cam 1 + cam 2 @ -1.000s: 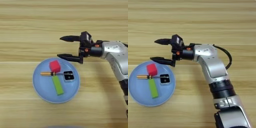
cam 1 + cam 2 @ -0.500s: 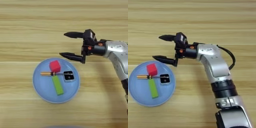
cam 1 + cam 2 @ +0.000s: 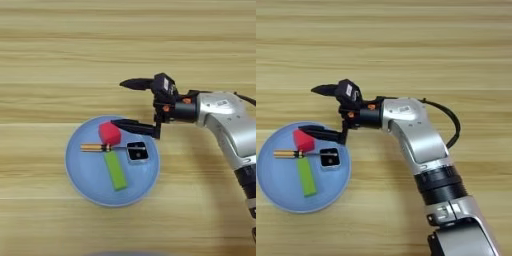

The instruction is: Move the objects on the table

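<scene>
Right now gripper (image 3: 125, 103) spread wide at plate (image 3: 85, 180) far rim, holding nothing; lower finger just beside red cube (image 3: 109, 133). Screwdriver (image 3: 97, 147), green bar (image 3: 115, 170), silver cube (image 3: 137, 152) all on plate. Table (image 3: 60, 55) bare beyond plate.

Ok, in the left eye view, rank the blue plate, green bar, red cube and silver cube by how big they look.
1. Blue plate, by far the largest.
2. Green bar.
3. Red cube and silver cube look about alike, so I won't rank them.
</scene>
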